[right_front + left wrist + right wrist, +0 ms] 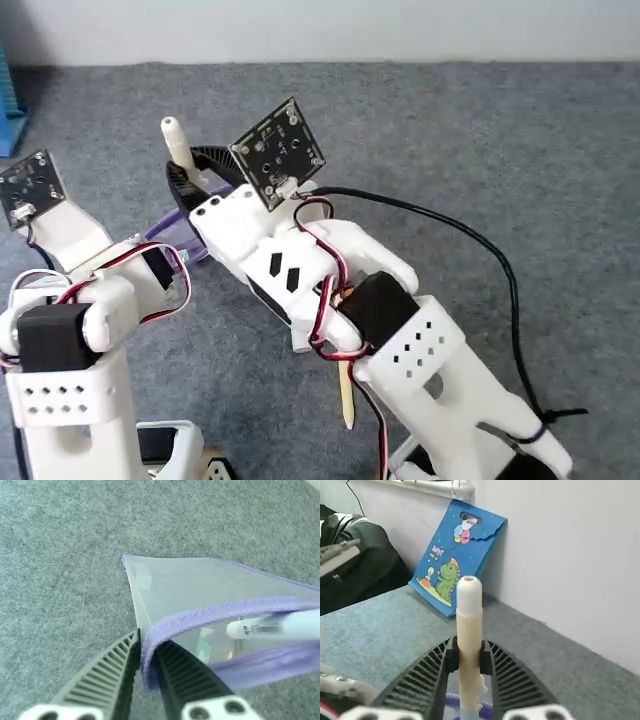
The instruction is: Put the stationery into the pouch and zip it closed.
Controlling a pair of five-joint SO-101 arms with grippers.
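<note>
The table (520, 140) is covered in grey, matt, rough-napped cloth like carpet; the pouch (200, 587) is translucent, finely gridded plastic with a slight sheen, edged in purple woven cloth; the pen (469, 615) is smooth, matt cream plastic; the left gripper (146, 639) and right gripper (469, 647) have black, ribbed, matt plastic fingers (112, 662); the arm shells (450, 380) are matt white plastic; the gift bag (462, 550) looks like smooth printed paper.

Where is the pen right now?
The pen is clamped in the right end effector, its lower end at the mouth of the pouch, whose rim the left end effector pinches.
</note>
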